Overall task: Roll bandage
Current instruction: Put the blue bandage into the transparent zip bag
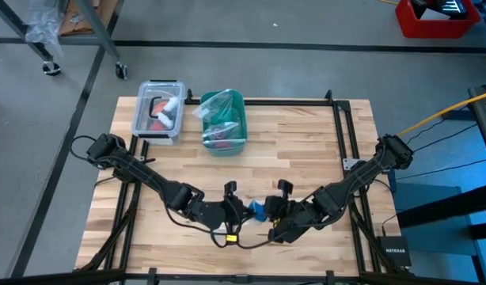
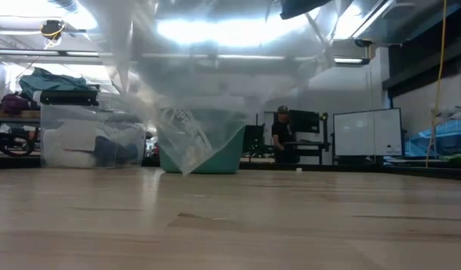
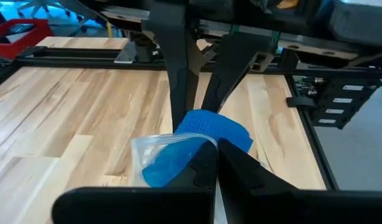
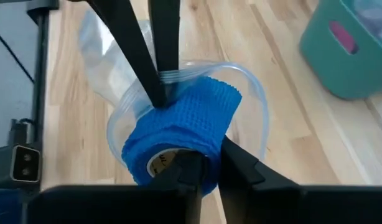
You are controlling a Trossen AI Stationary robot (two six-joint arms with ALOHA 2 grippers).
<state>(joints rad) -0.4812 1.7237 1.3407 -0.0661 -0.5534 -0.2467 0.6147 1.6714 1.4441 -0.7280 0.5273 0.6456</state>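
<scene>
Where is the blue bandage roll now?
In the high view, the blue bandage roll is held up over the middle of the table, between the left tool and the right tool, half inside a clear plastic bag.

Only thing I can actually read is "NETGEAR" on the little black box (image 1: 393, 252) past the tabletop's right edge.

Left claw (image 1: 244, 209), right claw (image 1: 268, 210) pinched, tips meeting.
</scene>
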